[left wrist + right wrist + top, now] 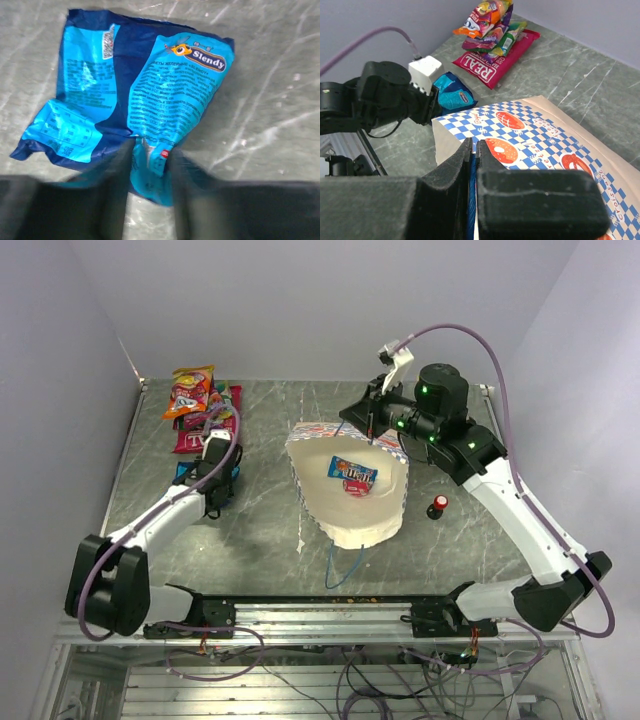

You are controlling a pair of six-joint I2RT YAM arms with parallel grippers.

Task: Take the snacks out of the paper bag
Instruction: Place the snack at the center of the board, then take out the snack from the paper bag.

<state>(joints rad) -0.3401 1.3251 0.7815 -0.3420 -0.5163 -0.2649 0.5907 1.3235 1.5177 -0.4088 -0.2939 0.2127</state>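
Left fingers [116, 200] barely parted astride Slendy packet [145, 85], grip unclear, so retreat may drag it; right gripper [473, 146] clamped shut on paper bag [345, 527].

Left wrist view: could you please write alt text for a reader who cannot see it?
A blue candy bag marked "Slendy" lies crumpled on a grey marbled table. Its lower edge sits between the two dark, blurred fingers of the left end effector; whether they grip it is unclear.

Checkered paper bag [345, 518] gapes mid-table — one blue and one red packet [352, 473] inside; other snacks [196, 400] piled far-left.
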